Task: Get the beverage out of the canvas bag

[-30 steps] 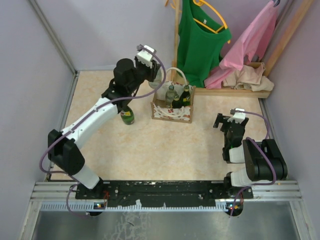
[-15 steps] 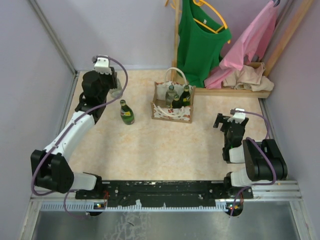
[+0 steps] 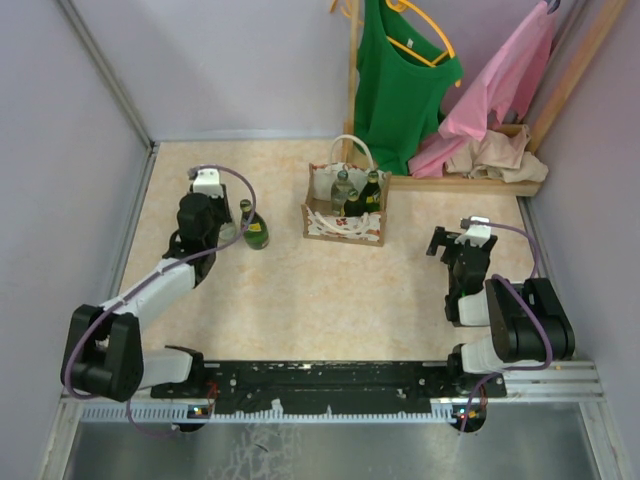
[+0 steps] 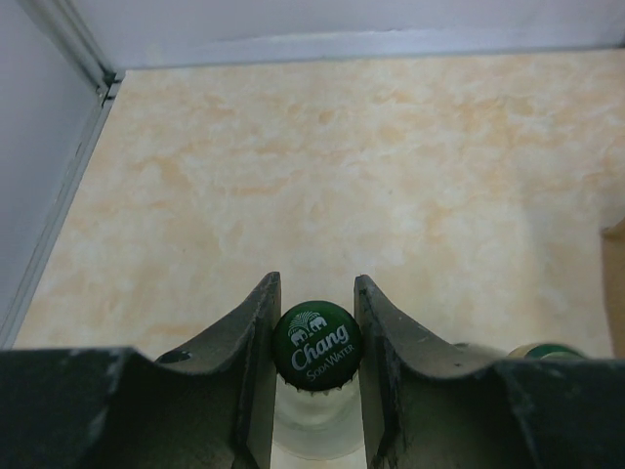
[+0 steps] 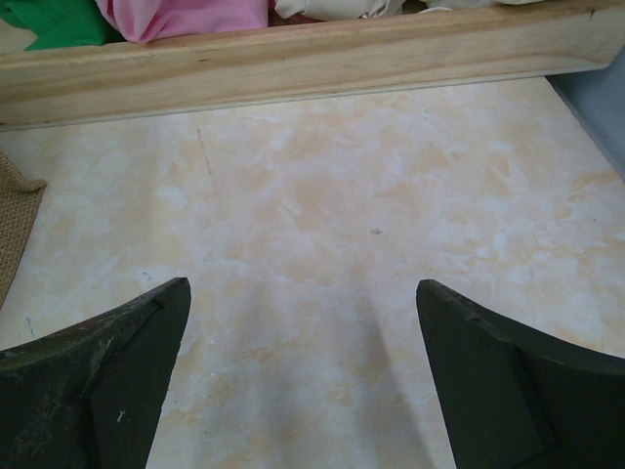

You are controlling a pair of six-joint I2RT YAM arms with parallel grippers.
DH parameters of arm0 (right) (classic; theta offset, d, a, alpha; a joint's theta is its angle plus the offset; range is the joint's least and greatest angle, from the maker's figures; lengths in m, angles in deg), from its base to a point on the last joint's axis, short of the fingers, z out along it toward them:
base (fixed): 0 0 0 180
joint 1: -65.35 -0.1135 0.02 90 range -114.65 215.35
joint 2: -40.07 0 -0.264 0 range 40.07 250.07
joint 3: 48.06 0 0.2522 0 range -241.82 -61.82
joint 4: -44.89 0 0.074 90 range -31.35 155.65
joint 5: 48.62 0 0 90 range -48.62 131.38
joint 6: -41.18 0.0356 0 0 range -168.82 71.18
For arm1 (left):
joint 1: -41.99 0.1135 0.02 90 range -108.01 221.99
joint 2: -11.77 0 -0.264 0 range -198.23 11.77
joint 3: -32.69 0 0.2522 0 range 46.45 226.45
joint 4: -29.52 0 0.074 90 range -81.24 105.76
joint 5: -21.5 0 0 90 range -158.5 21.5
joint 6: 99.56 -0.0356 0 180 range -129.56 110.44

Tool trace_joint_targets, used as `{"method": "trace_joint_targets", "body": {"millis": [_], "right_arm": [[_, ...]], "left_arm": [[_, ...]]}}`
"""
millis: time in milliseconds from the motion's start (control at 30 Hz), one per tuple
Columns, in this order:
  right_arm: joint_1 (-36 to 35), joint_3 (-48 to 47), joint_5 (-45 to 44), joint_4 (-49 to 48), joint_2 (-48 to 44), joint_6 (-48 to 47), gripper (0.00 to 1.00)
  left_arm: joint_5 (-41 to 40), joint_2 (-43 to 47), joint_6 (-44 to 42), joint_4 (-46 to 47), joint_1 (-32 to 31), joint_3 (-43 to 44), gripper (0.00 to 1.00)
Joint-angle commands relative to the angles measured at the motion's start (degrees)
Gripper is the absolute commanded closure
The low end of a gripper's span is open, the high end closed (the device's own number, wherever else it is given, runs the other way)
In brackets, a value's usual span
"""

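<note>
my left claw [image 4: 312, 322] is clamped on a clear bottle [image 4: 315, 344], green bottle [image 3: 256, 229] just at its 3 o'clock. bag [image 3: 345, 222] farther right, apparently holding three more. right claw [image 5: 303, 376] gapes.

- My left arm [image 3: 150, 290] reaches forward low along the left side, elbow near its base.
- My left gripper [image 4: 314, 322] points down, fingers [image 4: 256, 342] clamped tight on a bottle cap [image 4: 315, 345].
- My right arm [image 3: 510, 325] sits folded close to its base.
- My right gripper [image 5: 303, 337] hangs spread wide, holding nothing.
</note>
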Motion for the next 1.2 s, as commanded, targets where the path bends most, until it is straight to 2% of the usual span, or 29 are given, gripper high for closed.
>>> {"method": "trace_joint_targets", "body": {"millis": [0,133,367,733,1167], "right_arm": [[-0.5,-2.02,-0.31,-3.14,0.14,-0.65,0.01],[-0.53,-2.02,-0.26,-3.15,0.14,-0.66,0.01],[-0.54,-2.03,-0.25,-3.15,0.14,-0.71,0.01],[-0.53,-2.01,-0.27,-3.15,0.14,-0.66,0.01],[-0.53,-2.01,-0.27,-3.15,0.14,-0.65,0.01]], "left_arm": [[-3.38,3.67,-2.58,22.04,0.59,-4.74,1.0],[-4.4,2.93,-4.24,31.95,0.74,-10.16,1.0],[-5.86,0.61,-5.27,41.67,1.24,-14.69,1.0],[-4.21,-2.71,-0.22,37.06,4.18,-12.36,0.99],[6.37,-6.21,5.12,32.44,6.01,-9.17,0.99]]}}
